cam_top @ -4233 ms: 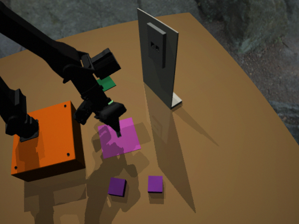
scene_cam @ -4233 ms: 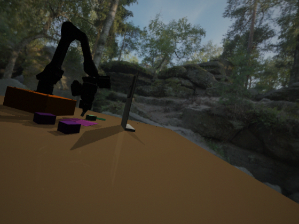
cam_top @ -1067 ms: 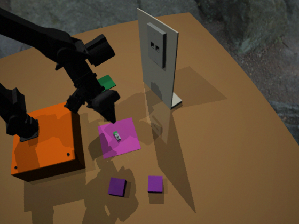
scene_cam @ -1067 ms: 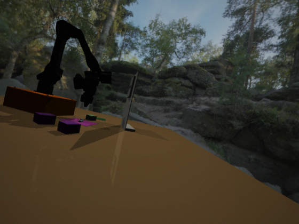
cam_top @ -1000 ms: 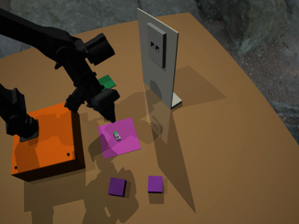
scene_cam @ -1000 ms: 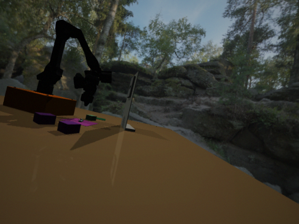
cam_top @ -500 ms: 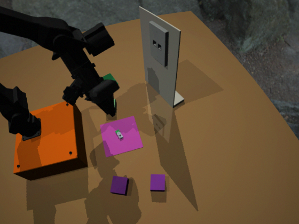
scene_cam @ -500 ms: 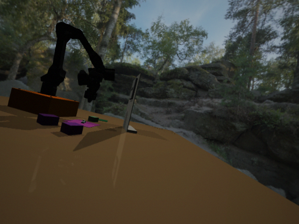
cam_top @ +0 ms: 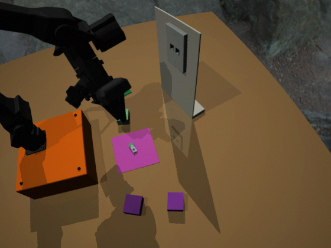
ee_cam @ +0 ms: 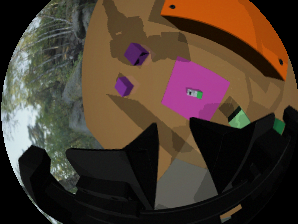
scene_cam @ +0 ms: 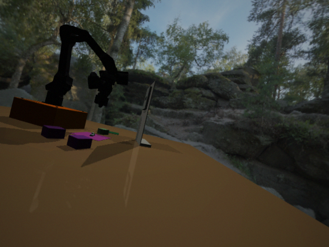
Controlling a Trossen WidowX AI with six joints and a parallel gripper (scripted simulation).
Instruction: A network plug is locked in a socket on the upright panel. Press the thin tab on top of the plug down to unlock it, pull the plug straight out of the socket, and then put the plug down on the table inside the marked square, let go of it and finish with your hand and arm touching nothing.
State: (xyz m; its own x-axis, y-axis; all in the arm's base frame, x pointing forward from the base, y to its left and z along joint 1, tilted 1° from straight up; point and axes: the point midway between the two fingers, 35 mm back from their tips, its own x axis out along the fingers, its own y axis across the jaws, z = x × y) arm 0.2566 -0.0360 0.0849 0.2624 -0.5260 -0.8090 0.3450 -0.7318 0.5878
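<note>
From above, the plug (cam_top: 132,147) lies inside the pink square (cam_top: 135,150), apart from the gripper (cam_top: 120,113). From the side, the arm hangs above the table (scene_cam: 164,191). The wrist view shows parted, empty fingers.

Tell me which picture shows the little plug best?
The top view: the plug lies whole and unhidden on the pink square. The wrist view shows it smaller, and in the exterior view it is only a tiny speck.

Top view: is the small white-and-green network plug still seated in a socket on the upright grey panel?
No, the network plug lies on the magenta marked square, away from the panel.
</note>
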